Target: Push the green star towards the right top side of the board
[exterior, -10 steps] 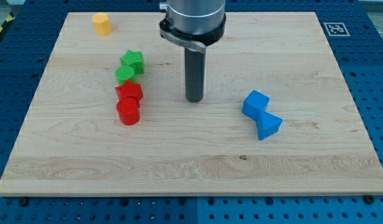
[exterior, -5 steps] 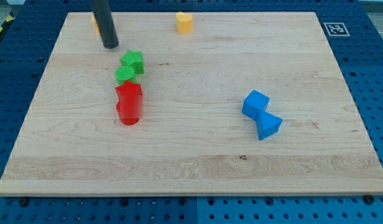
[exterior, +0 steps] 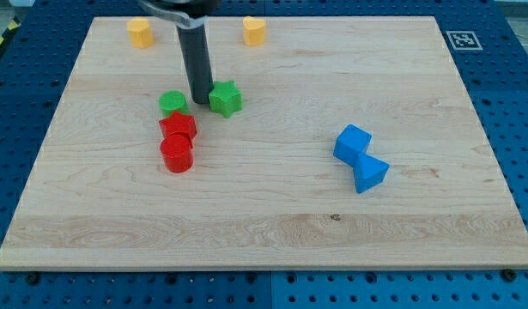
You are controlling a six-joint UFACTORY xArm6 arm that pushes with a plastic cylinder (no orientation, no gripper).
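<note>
The green star (exterior: 226,98) lies on the wooden board (exterior: 272,215), left of centre in the upper half. My tip (exterior: 200,101) is down on the board, touching the star's left side. A green round block (exterior: 172,104) sits just left of my tip. The rod comes down from the view's top and hides nothing of the star.
A red star-like block (exterior: 179,127) and a red cylinder (exterior: 176,154) sit below the green round block. Two yellow blocks lie near the top edge, one (exterior: 140,32) at the left and one (exterior: 254,30) nearer the middle. Two blue blocks (exterior: 361,158) touch at the right.
The green star has moved right, away from the green round block. My tip has come from the upper left to between the two green blocks.
</note>
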